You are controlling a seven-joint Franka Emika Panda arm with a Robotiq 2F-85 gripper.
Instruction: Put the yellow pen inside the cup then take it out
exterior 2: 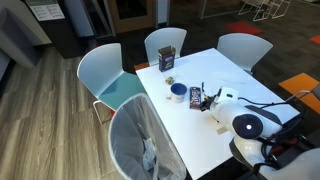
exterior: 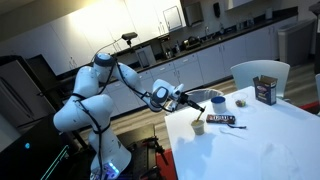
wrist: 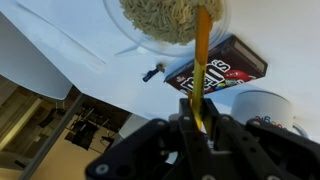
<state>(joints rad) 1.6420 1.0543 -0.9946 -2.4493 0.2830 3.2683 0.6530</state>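
White desk (exterior: 270, 130), robot at its near edge. End effector (wrist: 200, 128) over that edge, clamped on the yellow pen (wrist: 201, 60). Cup (wrist: 160, 20) and candy bar (wrist: 235, 62) lie beside each other. In the wrist view the pen's far tip overlaps the inside of the cup.

White lettering on the dark brown rectangular candy bar wrapper (wrist: 230, 66), reading "m&m's"

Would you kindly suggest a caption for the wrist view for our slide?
Wrist view: gripper shut on the yellow pen over the white table, a candy bar lying behind it.
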